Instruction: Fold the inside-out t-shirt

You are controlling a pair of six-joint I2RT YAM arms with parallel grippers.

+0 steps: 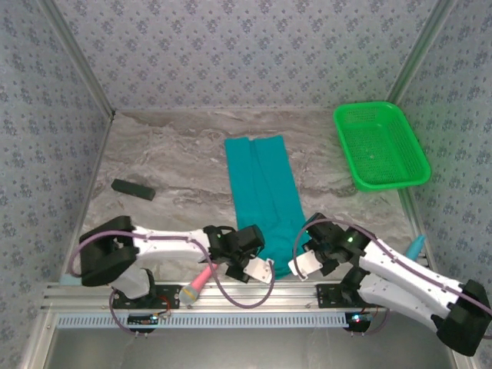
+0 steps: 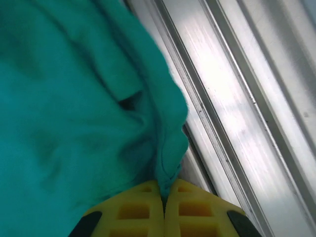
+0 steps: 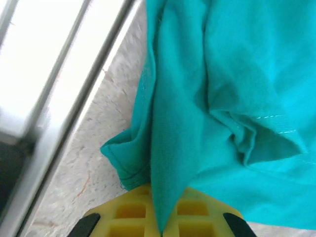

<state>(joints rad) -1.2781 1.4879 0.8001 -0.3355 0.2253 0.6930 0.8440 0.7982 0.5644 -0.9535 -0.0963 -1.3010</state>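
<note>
Two pinches are set on the near end of the inside-out t-shirt (image 1: 261, 188), which lies as a long narrow strip, apparently folded lengthwise. It runs from near the far edge of the bench (image 1: 177, 154) to its near edge, centred between the arms. The left jaws are pressed together, their yellow pads (image 2: 133, 212) meeting on a bunched edge of teal cloth just beside the metal rail (image 2: 237, 108). The right jaws are likewise clamped tight, a fold of the shirt trapped between their pads (image 3: 197, 212). A green basket (image 1: 380, 146) sits toward the far right corner, well apart from the shirt.

I judge the step in hand to be the crosswise fold — near corners gripped, not yet raised. The next move calls for both arms to lift together and carry the near end toward the far end evenly — keeping the strip taut between them so the layers neither slip nor skew.
</note>
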